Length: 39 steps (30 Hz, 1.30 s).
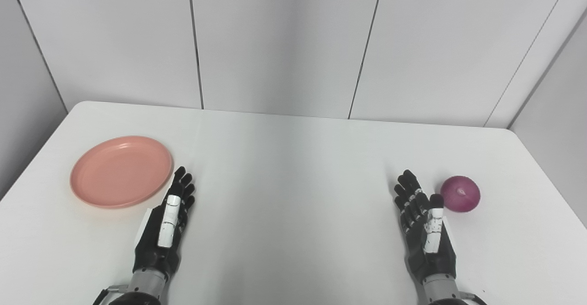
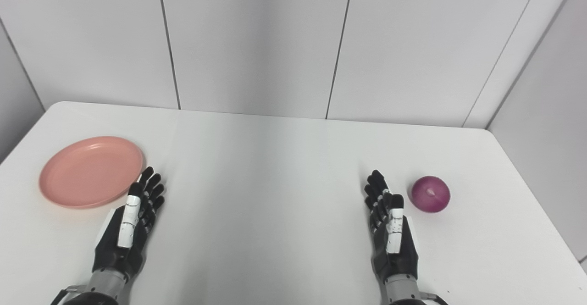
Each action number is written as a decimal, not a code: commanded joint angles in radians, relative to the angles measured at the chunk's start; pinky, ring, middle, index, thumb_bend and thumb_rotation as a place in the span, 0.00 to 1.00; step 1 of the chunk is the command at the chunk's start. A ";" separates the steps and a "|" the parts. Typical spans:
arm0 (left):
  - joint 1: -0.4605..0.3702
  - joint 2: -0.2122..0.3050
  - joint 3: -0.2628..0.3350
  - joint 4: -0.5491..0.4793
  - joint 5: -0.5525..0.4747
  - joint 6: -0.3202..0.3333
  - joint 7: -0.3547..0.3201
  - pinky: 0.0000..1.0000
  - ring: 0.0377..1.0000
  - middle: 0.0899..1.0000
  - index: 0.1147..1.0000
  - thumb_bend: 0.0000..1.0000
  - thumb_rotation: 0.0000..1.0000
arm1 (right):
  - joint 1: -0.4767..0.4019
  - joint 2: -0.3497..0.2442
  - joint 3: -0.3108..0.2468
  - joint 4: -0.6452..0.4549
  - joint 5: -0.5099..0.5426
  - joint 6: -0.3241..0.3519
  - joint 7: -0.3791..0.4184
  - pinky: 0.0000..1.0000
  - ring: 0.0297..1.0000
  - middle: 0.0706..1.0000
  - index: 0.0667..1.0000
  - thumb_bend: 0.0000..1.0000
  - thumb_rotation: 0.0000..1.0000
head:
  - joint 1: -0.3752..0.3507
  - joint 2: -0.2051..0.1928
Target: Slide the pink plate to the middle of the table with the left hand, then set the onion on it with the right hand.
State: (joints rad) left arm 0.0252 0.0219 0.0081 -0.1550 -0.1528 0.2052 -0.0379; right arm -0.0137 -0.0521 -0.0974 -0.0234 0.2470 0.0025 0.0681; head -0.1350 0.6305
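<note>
A pink plate [image 1: 121,171] lies empty on the left side of the white table [image 1: 293,195]. A purple onion [image 1: 460,194] sits on the right side. My left hand [image 1: 166,221] is open with its fingers straight, just right of the plate's near right rim and apart from it. My right hand [image 1: 424,226] is open with its fingers straight, just left of the onion, not touching it. Both hands hold nothing. The plate [image 2: 91,171], the onion [image 2: 430,194], the left hand [image 2: 129,222] and the right hand [image 2: 390,229] also show in the right eye view.
Grey wall panels [image 1: 284,43] stand behind the table's far edge. The table's left and right edges slant inward toward the back. Bare white tabletop lies between the two hands.
</note>
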 commanded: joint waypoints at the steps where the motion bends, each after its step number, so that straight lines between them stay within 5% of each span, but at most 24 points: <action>1: 0.025 0.002 -0.023 0.015 -0.010 0.065 -0.028 1.00 1.00 1.00 1.00 0.76 0.94 | 0.045 -0.004 -0.004 0.068 -0.005 -0.001 0.008 1.00 0.97 0.94 0.94 0.95 1.00 | 0.000 -0.001; 11: 0.016 -0.017 -0.026 -0.072 -0.018 0.134 -0.012 1.00 1.00 1.00 1.00 0.73 0.96 | 0.049 -0.019 -0.011 0.070 0.020 0.009 0.027 1.00 0.98 0.95 0.95 0.92 1.00 | 0.054 -0.007; 19: -0.082 -0.016 -0.015 -0.196 -0.066 0.246 -0.009 1.00 1.00 1.00 1.00 0.78 0.96 | 0.041 -0.036 -0.029 0.093 0.059 0.000 0.051 1.00 0.99 0.95 0.95 0.93 1.00 | 0.114 -0.019; 32: -0.366 0.139 0.166 -0.074 -0.224 0.250 -0.051 1.00 1.00 1.00 1.00 0.89 0.99 | 0.042 -0.054 -0.044 0.107 0.078 -0.012 0.077 1.00 0.98 0.96 0.95 0.90 1.00 | 0.157 -0.030; 39: -0.455 0.223 0.197 -0.042 -0.271 0.264 -0.003 0.98 0.97 0.99 1.00 0.94 0.96 | 0.038 -0.064 -0.046 0.132 0.083 -0.022 0.088 1.00 0.99 0.96 0.97 0.89 1.00 | 0.167 -0.039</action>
State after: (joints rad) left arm -0.3809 0.2288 0.2030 -0.1879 -0.4102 0.4666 -0.0450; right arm -0.0337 -0.1085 -0.1294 0.0172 0.3270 0.0017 0.1419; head 0.0307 0.5921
